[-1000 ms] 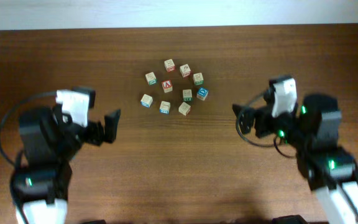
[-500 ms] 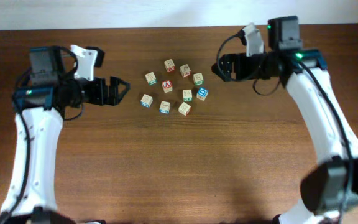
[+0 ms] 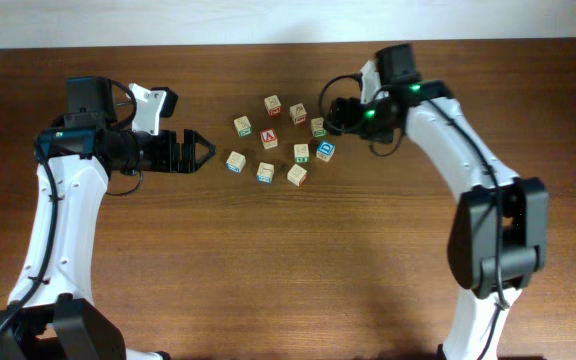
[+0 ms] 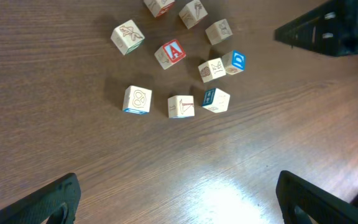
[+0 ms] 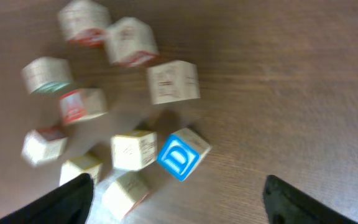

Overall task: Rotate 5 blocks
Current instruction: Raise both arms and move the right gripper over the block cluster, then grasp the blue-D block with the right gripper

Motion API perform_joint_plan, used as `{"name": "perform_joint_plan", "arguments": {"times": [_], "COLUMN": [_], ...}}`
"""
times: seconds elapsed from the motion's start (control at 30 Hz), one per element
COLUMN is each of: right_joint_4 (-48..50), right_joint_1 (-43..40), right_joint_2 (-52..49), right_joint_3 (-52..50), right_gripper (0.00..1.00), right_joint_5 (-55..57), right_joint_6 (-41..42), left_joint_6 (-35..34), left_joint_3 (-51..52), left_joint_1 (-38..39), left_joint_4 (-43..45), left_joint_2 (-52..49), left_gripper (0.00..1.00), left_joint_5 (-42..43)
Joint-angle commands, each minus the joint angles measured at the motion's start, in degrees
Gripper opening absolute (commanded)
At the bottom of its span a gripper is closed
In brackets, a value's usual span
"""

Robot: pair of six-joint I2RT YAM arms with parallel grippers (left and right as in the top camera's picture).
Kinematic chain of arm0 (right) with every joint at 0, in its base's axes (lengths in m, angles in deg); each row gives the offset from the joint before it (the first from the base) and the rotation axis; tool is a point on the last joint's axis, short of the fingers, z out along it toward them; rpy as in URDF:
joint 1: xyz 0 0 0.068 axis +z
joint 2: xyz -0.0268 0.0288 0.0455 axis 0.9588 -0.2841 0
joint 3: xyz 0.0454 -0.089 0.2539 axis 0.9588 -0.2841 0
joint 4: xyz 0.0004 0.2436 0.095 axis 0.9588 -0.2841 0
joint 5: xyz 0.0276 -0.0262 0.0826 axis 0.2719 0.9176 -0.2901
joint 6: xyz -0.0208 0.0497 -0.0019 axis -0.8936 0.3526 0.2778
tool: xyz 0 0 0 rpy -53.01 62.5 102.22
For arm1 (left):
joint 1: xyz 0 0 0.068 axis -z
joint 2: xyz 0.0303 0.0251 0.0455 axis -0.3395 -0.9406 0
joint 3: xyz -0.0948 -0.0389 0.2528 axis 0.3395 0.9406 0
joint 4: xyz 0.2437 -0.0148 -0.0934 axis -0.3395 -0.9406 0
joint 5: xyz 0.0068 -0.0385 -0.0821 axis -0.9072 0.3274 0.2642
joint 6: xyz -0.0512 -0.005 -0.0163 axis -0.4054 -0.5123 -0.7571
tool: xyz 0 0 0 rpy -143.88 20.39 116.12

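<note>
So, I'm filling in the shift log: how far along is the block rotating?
Nothing visibly done: the blocks sit clustered on the table, none gripped. In hand: right gripper hovers open at the cluster's right edge; left gripper hangs open, short of it. All five rotations appear left.

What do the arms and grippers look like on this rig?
Left arm and right arm: white links, black joints. Left gripper and right gripper: black, with dark wedge-shaped fingers. White camera housing at each wrist, looped black cables, green lights on the right arm.
</note>
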State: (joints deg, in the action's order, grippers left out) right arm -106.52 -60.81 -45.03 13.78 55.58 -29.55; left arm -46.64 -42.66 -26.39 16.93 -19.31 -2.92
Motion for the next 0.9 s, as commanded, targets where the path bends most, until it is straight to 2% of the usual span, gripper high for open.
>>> {"name": "perform_joint_plan", "arguments": {"times": [0.0, 0.07, 0.17, 0.23, 0.37, 0.77, 0.87], "right_joint_4": [0.5, 1.2, 2.8, 3.0, 2.5, 2.2, 3.3], "right_joint_1": [4.5, 6.2, 7.9, 8.3, 8.3, 8.4, 8.4], "right_joint_2": [-2.3, -3.2, -4.7, -5.1, -6.2, -8.5, -8.7], "right_joint_3": [1.3, 1.3, 1.3, 1.3, 1.3, 1.3, 1.3], "right_gripper": [0.81, 0.77, 0.67, 0.63, 0.51, 0.36, 0.36], "right_joint_5": [16.2, 18.3, 19.2, 20.2, 20.2, 19.1, 17.4], "right_joint_6": [13.5, 15.0, 15.2, 15.4, 16.2, 16.2, 14.5], "left_joint_6": [0.1, -1.7, -8.5, -10.2, -10.2, -10.2, -10.1], "left_joint_3": [-1.1, -1.1, -1.1, -1.1, -1.0, -1.0, -1.0], "left_joint_1": [0.0, 0.0, 0.0, 0.0, 0.1, 0.2, 0.8], "left_joint_4": [0.1, 0.2, 0.2, 0.0, 0.0, 0.1, -0.2], "left_joint_2": [-0.5, -0.5, -0.5, -0.5, -0.5, -3.4, -4.8], "left_gripper": [0.99, 0.99, 0.99, 0.99, 0.99, 0.99, 0.99], "left_joint_5": [-3.4, -5.5, -14.1, -17.1, -17.4, -17.8, -17.8]}}
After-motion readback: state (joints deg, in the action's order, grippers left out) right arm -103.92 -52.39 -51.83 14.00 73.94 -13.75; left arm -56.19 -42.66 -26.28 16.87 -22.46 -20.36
